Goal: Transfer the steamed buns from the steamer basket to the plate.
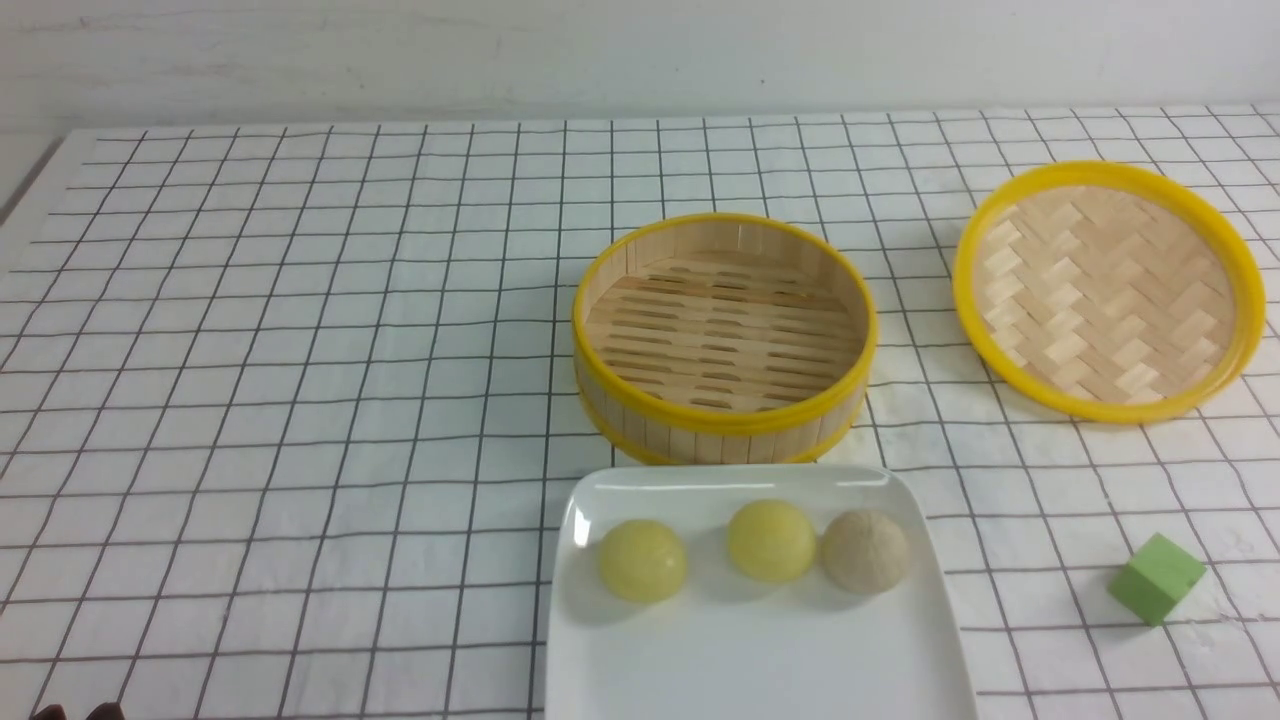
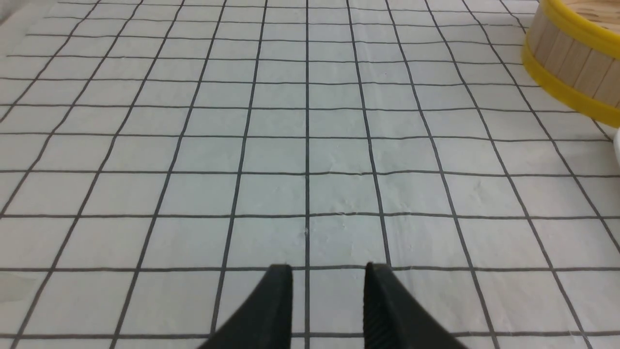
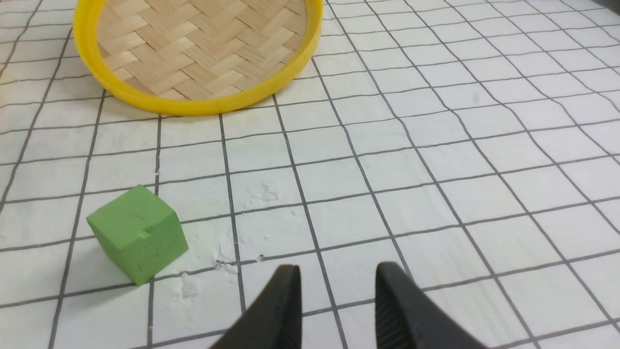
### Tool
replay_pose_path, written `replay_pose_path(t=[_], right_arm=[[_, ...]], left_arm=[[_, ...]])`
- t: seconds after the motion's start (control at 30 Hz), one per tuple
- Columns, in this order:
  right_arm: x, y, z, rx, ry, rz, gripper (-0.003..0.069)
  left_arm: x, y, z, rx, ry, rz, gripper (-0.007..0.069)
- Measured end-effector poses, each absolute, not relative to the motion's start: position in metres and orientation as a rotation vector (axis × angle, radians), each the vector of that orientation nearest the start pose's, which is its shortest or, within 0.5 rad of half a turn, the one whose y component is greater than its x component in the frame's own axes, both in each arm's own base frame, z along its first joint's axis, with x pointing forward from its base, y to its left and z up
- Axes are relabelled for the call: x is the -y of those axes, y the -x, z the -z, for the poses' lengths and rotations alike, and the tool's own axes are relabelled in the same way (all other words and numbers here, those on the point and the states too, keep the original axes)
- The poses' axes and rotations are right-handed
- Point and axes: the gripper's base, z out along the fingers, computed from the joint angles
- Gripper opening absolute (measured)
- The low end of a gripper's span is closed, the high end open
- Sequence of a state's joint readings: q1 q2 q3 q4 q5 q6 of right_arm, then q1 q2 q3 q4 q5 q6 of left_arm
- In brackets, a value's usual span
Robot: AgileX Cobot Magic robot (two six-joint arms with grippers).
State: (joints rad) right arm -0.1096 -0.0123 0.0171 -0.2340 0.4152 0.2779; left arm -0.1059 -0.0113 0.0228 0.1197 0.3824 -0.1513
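Observation:
Three steamed buns lie in a row on the white square plate [image 1: 760, 665] at the front: two pale yellow ones [image 1: 642, 560] [image 1: 771, 540] and a beige one [image 1: 866, 550] on the right. Just behind the plate, the round bamboo steamer basket [image 1: 725, 422] holds nothing. My left gripper [image 2: 328, 269] hovers open over bare checked cloth, well to the left of the basket's wall [image 2: 576, 58]. My right gripper [image 3: 339, 269] is also open, with only cloth between its fingers. Neither gripper touches a bun.
The woven yellow-rimmed lid [image 1: 1105, 290] [image 3: 193, 48] lies upturned at the back right. A green cube [image 1: 1155, 578] [image 3: 138, 232] sits right of the plate, close to my right gripper. The checked cloth covers the whole table.

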Motion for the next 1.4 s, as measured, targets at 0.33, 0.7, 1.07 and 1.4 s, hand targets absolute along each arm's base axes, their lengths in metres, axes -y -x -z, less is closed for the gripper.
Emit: replay_pose_path(t=[0.33,0.7,1.07,1.4], right_arm=[[0.0141,-0.0499,-0.1719,-1.88,-0.227,0.12,0.024],[0.0141,-0.0499,-0.1719,-1.88,-0.227,0.12,0.024],[0.0141,-0.0499,-0.1719,-1.88,-0.227,0.12,0.024],[0.0141,-0.0499,-0.1719,-1.88,-0.227,0.12,0.024]], left_arm=[[0.001,-0.0524,-0.172,-1.875,-0.023,0.051,0.0241],[-0.0015,-0.0524,-0.172,-1.875,-0.007,0.006,0.0241],[-0.0018,-0.0524,-0.1719,-1.876,-0.01,0.0,0.0241],[-0.0023,-0.0524,-0.1719,-1.876,-0.002,-0.008,0.0241]])
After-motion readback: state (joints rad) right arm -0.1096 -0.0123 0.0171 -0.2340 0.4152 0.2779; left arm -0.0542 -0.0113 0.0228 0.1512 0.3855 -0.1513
